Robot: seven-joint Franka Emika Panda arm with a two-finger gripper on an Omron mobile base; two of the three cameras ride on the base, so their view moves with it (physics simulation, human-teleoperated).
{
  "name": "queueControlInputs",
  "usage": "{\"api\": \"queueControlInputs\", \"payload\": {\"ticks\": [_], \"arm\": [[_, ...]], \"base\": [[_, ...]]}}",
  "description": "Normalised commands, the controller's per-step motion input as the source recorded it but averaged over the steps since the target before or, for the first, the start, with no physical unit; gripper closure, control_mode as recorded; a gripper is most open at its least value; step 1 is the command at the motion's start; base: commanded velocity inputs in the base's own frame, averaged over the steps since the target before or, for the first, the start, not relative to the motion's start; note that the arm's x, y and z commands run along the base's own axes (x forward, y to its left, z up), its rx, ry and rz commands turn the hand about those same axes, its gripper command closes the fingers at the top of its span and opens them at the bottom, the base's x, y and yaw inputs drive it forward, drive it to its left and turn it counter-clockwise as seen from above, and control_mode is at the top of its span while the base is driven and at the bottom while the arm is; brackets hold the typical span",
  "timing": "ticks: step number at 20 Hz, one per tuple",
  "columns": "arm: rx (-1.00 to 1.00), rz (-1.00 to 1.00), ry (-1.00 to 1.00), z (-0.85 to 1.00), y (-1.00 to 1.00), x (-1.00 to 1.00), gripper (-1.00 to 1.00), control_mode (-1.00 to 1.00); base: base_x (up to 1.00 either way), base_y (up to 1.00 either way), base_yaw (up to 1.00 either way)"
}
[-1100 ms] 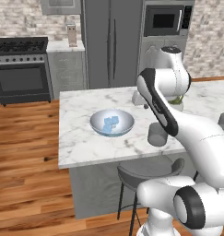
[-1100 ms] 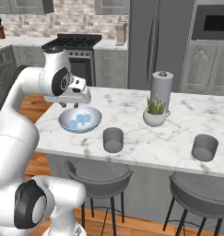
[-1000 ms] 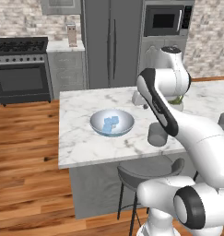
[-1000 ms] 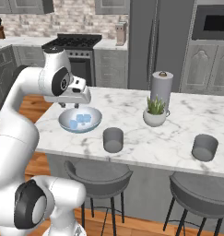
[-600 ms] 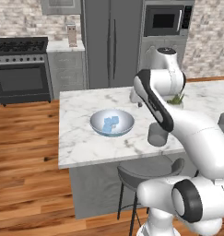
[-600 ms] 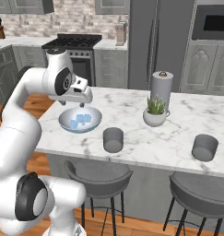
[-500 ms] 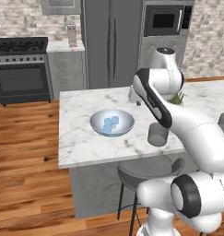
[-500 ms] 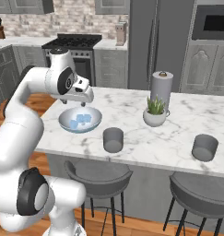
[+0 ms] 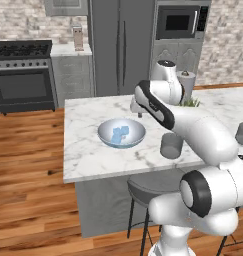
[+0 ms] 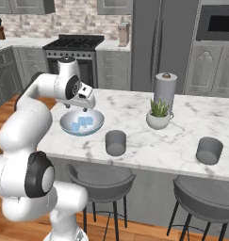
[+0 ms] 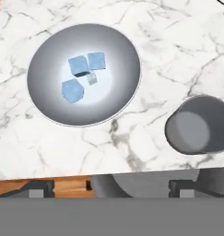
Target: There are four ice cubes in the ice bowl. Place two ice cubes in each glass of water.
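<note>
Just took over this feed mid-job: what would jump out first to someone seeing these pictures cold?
The big white arm curls over the marble island, its open gripper hanging above the far rim of the ice bowl. The pale-blue ice cubes lie clustered in the bowl's middle. A dark glass of water stands near the front edge beside the bowl, the other glass far along.

The counter looks like polished white marble with grey veins. The bowl has a smooth, satin grey-white inside. The ice cubes are pale-blue and translucent. The glass looks dark, smoky and smooth. The floor is glossy wood planks.
</note>
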Motion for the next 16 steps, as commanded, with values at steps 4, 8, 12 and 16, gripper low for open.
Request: {"api": "queueControlInputs", "payload": {"ticks": [4,8,12,16], "arm": [[-0.04,0.06,0.04,-0.59,0.42,0.38,-1.00,-1.00],[-0.01,0.02,0.15,-0.56,0.21,0.39,-1.00,-1.00],[0.00,0.02,0.03,-0.21,0.05,0.22,-1.00,-1.00],[0.00,0.01,0.11,0.00,0.29,0.00,-1.00,-1.00]], "base": [[0.00,0.00,0.00],[0.00,0.00,0.00],[0.00,0.00,0.00],[0.00,0.00,0.00]]}}
